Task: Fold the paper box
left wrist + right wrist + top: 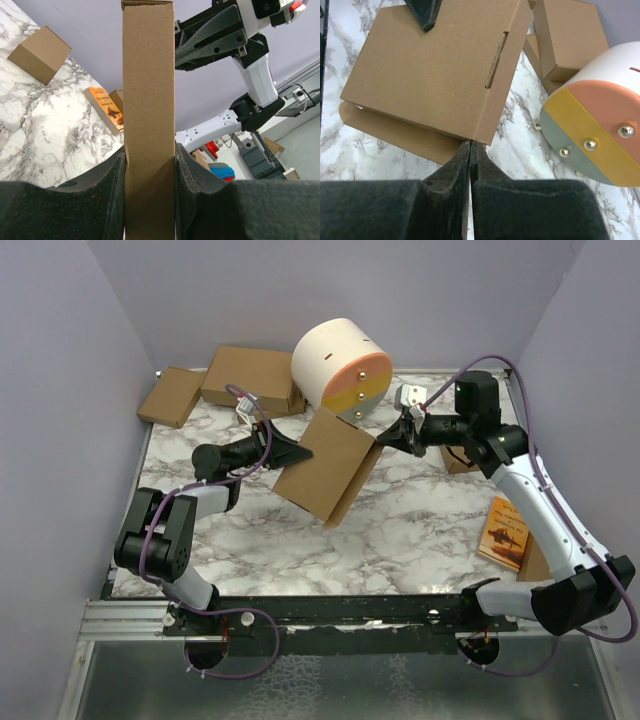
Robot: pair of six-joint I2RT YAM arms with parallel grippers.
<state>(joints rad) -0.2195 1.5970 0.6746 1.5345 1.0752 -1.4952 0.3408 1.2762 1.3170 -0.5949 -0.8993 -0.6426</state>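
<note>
From the left wrist only a narrow side of the box [148,100] shows, blocking what lies behind it. The right wrist view cuts off all but one black fingertip of the left gripper [425,15]. The box [325,465] hangs tilted over the middle of the marble table [400,535]. It is a thin, flat rectangle of plain brown corrugated card, with a slit [496,59] near one edge and a rounded flap [395,136] jutting out beneath. The left gripper [290,452] pinches its left edge. The right gripper [385,440] has its jaws pressed together, tips at the opposite edge; whether they nip any card I cannot tell. A smooth white drum [340,365] lies at the far edge beside two cartons [250,375].
</note>
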